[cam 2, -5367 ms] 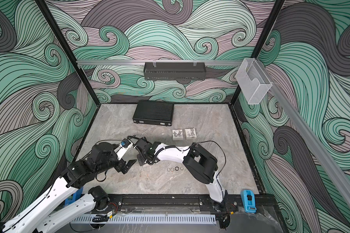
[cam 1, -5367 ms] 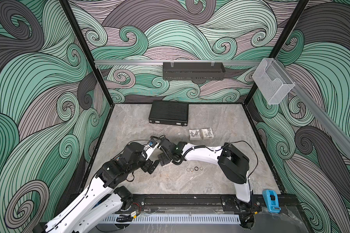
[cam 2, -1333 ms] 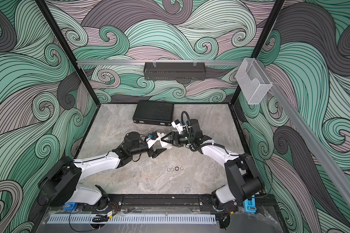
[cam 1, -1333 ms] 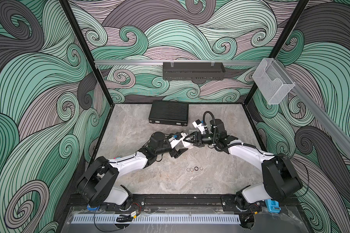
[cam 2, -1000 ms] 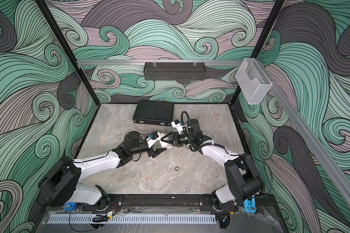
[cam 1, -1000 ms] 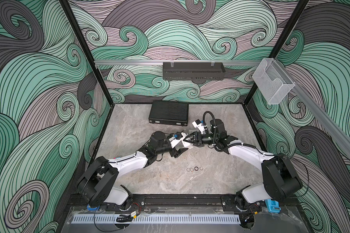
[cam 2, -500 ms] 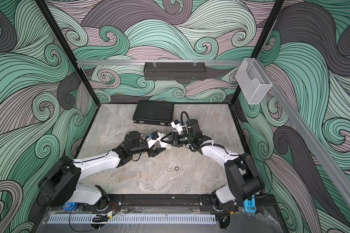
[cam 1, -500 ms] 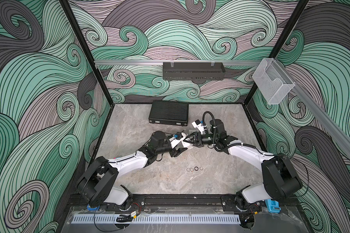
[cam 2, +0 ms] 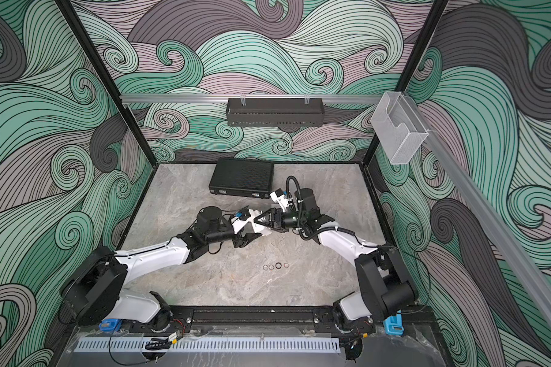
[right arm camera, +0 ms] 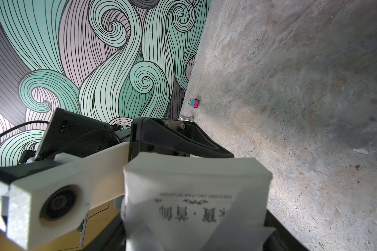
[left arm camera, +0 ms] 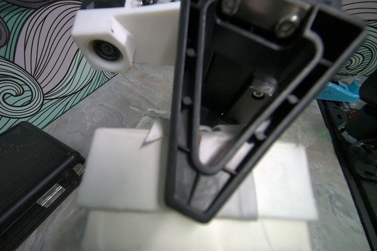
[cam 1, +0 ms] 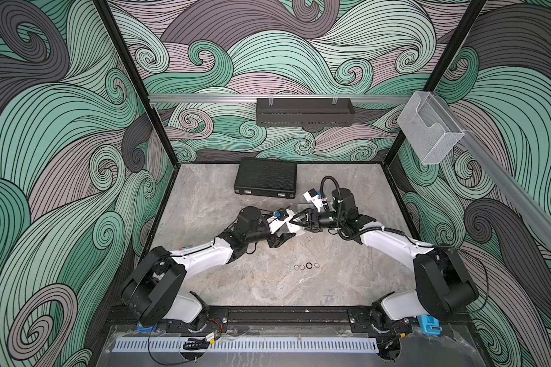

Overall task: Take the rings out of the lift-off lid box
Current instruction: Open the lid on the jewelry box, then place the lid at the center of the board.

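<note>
- Grey marble-look tabletop (cam 1: 236, 286) carries four rings (cam 1: 306, 266) in one short row, loose in the open toward the front. Three are pale and one is a black ring (cam 1: 309, 265) (third counting from the left arm's side).
- Two arms meet mid-table, beyond that row.
- The right gripper (cam 1: 296, 223) clamps one small white box (right arm camera: 194, 195) with printed characters on its face.
- The left gripper (cam 1: 287, 237) is partly closed just beside that box; I cannot tell whether it pinches anything.
- One black case (cam 1: 265, 178) lies at the back.
</note>
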`<state>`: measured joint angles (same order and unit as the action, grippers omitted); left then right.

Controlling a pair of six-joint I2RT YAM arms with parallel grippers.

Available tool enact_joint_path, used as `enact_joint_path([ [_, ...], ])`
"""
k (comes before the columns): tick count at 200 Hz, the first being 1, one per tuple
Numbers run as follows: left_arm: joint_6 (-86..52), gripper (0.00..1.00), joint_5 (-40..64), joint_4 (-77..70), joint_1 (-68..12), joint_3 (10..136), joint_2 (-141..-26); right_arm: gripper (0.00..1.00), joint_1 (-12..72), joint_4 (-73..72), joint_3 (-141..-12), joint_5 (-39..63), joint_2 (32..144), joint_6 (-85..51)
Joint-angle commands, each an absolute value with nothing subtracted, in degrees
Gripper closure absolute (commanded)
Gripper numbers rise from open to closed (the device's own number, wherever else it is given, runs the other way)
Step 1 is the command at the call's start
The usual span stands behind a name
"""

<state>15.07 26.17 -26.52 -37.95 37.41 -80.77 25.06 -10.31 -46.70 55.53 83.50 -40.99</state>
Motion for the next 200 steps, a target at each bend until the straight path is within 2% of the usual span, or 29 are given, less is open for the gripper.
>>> enact_joint_path([
  [1,15.4,0.35,26.8,-25.5,-38.3,39.4,-79.5,0.26,24.2,-12.4,-45.8,56.1,81.8,-41.7],
  [75,15.3,0.35,26.5,-25.0,-38.3,39.2,-78.9,0.26,21.9,-11.4,-44.1,56.7,79.0,-41.6],
  [129,15.3,0.35,26.4,-24.9,-38.3,39.5,-78.8,0.26,15.7,3.2,-43.6,55.9,72.7,-33.0],
  [169,15.1,0.35,26.9,-24.5,-38.3,39.8,-78.9,0.25,15.1,29.1,-48.1,38.1,71.9,-17.0],
  [200,14.9,0.35,27.0,-24.2,-38.3,39.8,-78.9,0.25,15.2,31.1,-46.2,24.9,73.1,-14.9],
])
